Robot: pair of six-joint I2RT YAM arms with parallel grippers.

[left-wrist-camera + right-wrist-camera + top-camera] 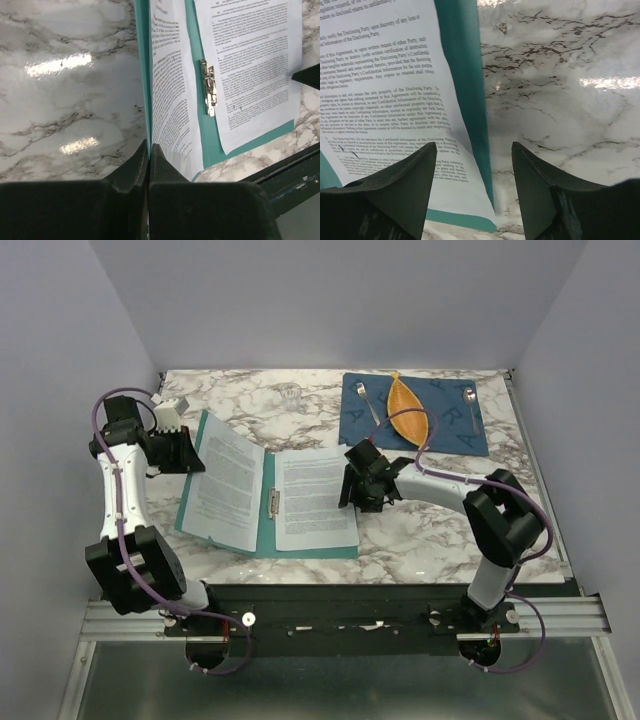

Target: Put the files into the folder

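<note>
Even overhead light, white glare patches on the marble table (60, 65), soft faint shadows, printed text on the papers (380, 100) crisp, close-up fingers (400, 200) dark and blurred.

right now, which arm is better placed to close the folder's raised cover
Left. The left hand is pinched on the outer edge of the folder's raised left cover, so it could likely swing it over. The right hand is open over the right-hand sheet's edge, gripping nothing.
</note>
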